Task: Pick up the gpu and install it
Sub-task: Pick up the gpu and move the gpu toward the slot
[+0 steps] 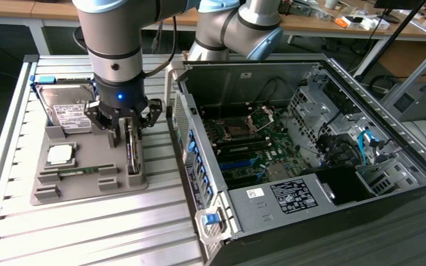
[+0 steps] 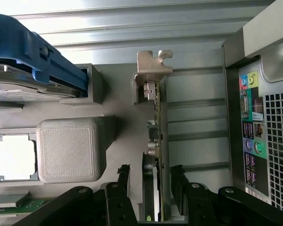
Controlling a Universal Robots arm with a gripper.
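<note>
Arm (image 1: 113, 55) vertical above tray (image 1: 87, 191), jaws open astride upright gpu (image 2: 159, 141)

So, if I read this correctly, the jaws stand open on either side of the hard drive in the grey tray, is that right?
Not quite: it is the gpu, not the hard drive. The wrist view shows the jaws of the gripper open on either side of that card, which stands on edge in the grey tray. The hard drive stands apart, further to the exterior view's left.
</note>
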